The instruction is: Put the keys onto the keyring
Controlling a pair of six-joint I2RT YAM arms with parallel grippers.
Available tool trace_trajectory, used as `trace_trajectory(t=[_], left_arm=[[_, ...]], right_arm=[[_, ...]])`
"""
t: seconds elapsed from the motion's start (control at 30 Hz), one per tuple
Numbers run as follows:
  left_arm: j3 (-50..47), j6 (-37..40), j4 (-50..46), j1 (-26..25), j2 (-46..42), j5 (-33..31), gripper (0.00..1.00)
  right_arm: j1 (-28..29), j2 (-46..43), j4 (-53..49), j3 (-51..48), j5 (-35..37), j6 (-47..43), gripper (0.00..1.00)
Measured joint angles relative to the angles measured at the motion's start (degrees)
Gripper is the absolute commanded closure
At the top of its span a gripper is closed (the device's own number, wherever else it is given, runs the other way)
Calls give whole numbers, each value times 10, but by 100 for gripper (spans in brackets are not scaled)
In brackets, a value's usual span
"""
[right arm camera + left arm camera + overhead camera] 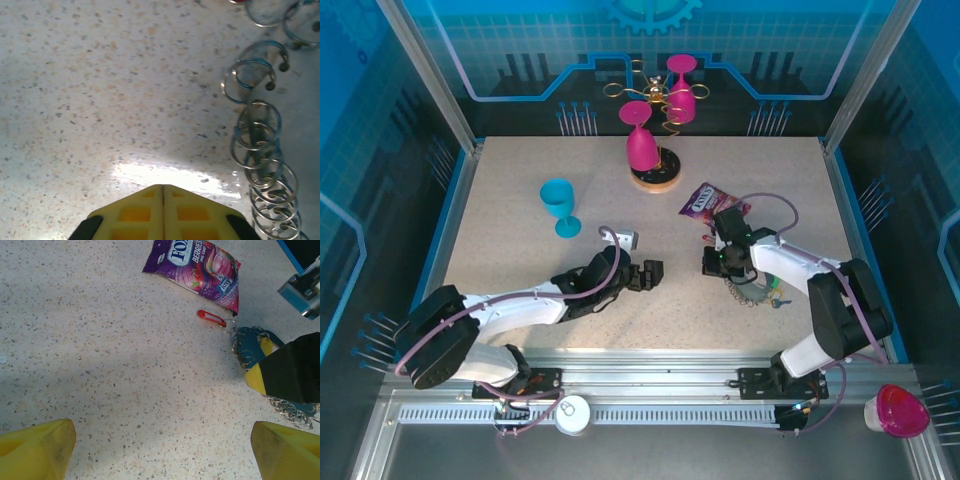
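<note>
- Gripping the keyring (260, 150) is judged to be the step in hand; no key is seen carried by either tool.
- The right tool (163, 210) is seen with its pads pressed together and nothing visible between them. In the right wrist view the chain of rings lies just beside it, toward 3 o'clock, flat on the tabletop (100, 75).
- The left tool (160, 452) is held spread wide and empty over bare tabletop, with the right tool at its 2 o'clock.
- From above, the keyring is found at about 4 o'clock of the right tool, and the coloured keys (777, 297) are bunched at its end near the right arm.
- A red clip (211, 318) lies at the chain's other end. Whether it is already hooked to a ring cannot be told.
- For the next move, the right tool would probably need to be parted and shifted toward 3 o'clock so that one ring is pinched. The left tool would then have to be brought to a key.
- A packet (195, 265) lies just past the red clip at 11 o'clock and may crowd an approach there.
- A cup (558, 205) and a stand (655, 170) with glasses (641, 145) are set well apart, at the far side of the tabletop, and are not judged to be in the way.
</note>
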Motion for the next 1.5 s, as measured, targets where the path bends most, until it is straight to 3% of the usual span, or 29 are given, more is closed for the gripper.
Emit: trace_trajectory(t=[0.33,0.8,1.1,1.27,1.5], left_arm=[[-11,-13,0,0,-13,-4,8],[-14,-24,-1,0,-13,-4,8],[-14,-28,-1,0,-13,-4,8],[-20,-31,-3,0,-13,-4,8],[-21,-37,-28,0,-13,3,29]], right_arm=[[-45,-13,-29,6,89,-4,68],[-48,28,-13,7,47,0,96],[43,20,28,-4,-12,88,100],[88,19,57,-9,-23,152,78],[66,-11,54,-9,-20,145,69]])
